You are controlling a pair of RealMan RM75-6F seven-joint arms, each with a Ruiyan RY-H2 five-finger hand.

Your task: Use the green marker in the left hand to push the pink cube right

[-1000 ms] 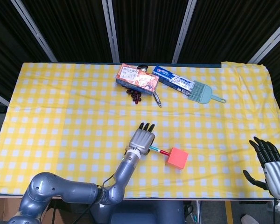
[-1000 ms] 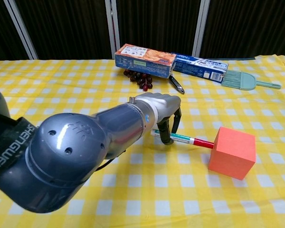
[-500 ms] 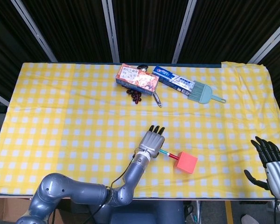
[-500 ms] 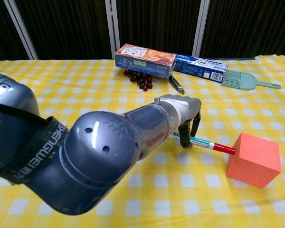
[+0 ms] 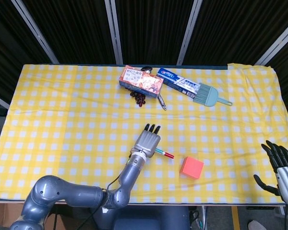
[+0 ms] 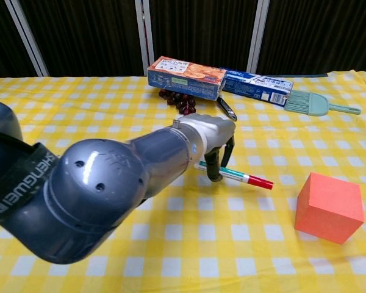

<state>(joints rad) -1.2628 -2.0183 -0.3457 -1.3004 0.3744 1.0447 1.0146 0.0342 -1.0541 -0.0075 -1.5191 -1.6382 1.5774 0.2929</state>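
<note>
My left hand (image 5: 147, 143) (image 6: 207, 137) grips the green marker (image 5: 163, 154) (image 6: 241, 177), whose red tip points right. The pink cube (image 5: 191, 167) (image 6: 328, 207) sits on the yellow checked cloth to the right of the marker. A gap of bare cloth separates the red tip from the cube. My right hand (image 5: 282, 167) hangs at the table's front right corner with its fingers spread and nothing in it; the chest view does not show it.
At the back stand a snack box (image 5: 140, 82) (image 6: 185, 76), dark cherries (image 5: 138, 98) (image 6: 179, 101), a toothpaste box (image 5: 179, 82) (image 6: 257, 85), a teal brush (image 5: 208, 96) (image 6: 317, 102) and a small metal tool (image 5: 161, 102). The table's front edge (image 5: 182, 203) runs close to the cube.
The marker pushed the cube rightward, then my left hand drew back to the left, opening a gap between the tip and the cube. The right hand barely shifted.
</note>
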